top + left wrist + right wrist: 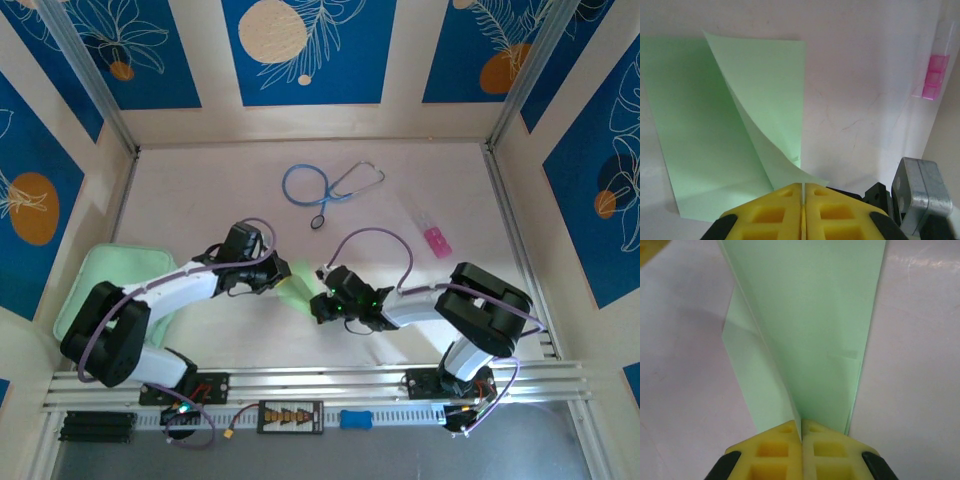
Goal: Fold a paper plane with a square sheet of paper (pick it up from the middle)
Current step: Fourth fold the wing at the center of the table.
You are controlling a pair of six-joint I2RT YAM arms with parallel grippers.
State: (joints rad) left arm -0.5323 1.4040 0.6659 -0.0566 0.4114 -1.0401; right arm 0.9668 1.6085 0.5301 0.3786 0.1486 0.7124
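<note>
top external, table (440, 170): square sheet of paper (296, 288) lies near the middle of the near edge, between the arms.
fold progress: one flap lifted; no dart yet, most folds seemingly left.
left gripper (803, 192): closed above the paper, holding nothing.
right gripper (801, 426): clamped on the paper's edge.

We saw the square sheet of paper (296, 287) at the front middle of the surface: thin, pale green, plain, partly folded, no dart shape yet. In the left wrist view, part of the sheet (700, 140) lay flat. A flap rose off it along a diagonal crease, its near end pinched in the right gripper. In the right wrist view, the sheet (810, 325) ran away in long creased layers, its near end clamped in the right gripper (801, 429).
</note>
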